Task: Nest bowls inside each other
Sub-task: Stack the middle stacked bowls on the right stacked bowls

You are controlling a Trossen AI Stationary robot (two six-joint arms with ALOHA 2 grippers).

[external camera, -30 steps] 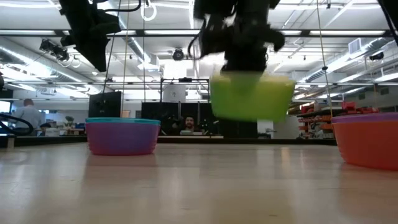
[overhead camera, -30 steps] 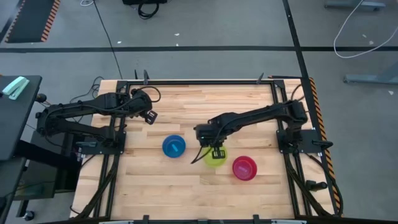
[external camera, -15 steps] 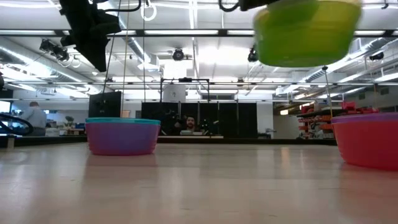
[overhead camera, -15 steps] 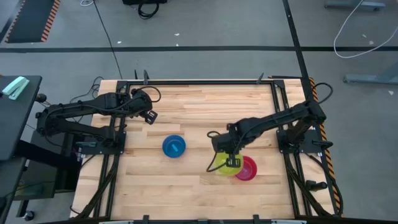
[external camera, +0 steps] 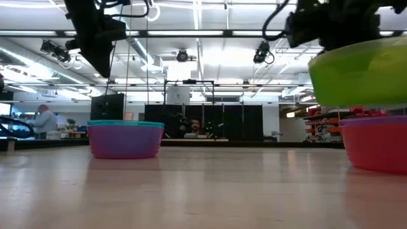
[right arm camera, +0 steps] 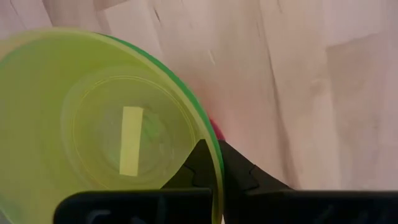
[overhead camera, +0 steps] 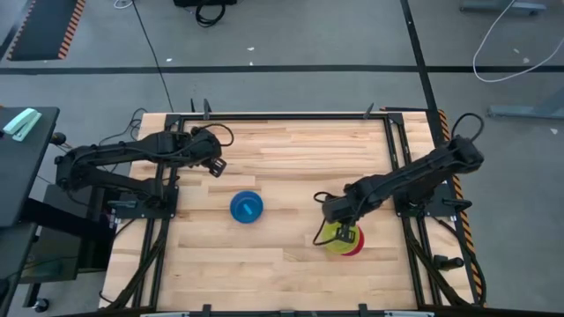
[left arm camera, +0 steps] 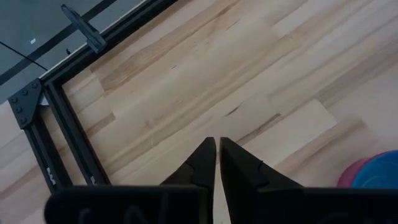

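- High view: the right gripper [overhead camera: 342, 231] pinches the rim of the green bowl [overhead camera: 335, 239], carried directly over the pink bowl [overhead camera: 353, 246], which shows only as a crescent at its far edge. The blue bowl [overhead camera: 247, 207] sits well apart, mid-table. The left gripper [overhead camera: 214, 165] waits near the table's back-left frame.
- Low view: the green bowl [external camera: 359, 75] hangs just above the pink bowl [external camera: 375, 146], apart from it, slightly tilted. At left, the blue bowl's rim [external camera: 125, 123] shows atop a purple bowl [external camera: 124, 141], already nested. All have smooth, round, tapered walls, likely thin plastic: light, stiff, somewhat slippery, so a rim pinch seems the sensible hold.
- Left wrist view: the fingers [left arm camera: 204, 165] are nearly together, holding nothing, over pale wood planks [left arm camera: 186, 74]; the nested stack's edge [left arm camera: 373, 174] peeks in.
- Right wrist view: one finger [right arm camera: 239, 168] sits outside the translucent green wall [right arm camera: 93, 124], the other inside it, clamping the rim; a sliver of pink [right arm camera: 216, 132] lies beneath.
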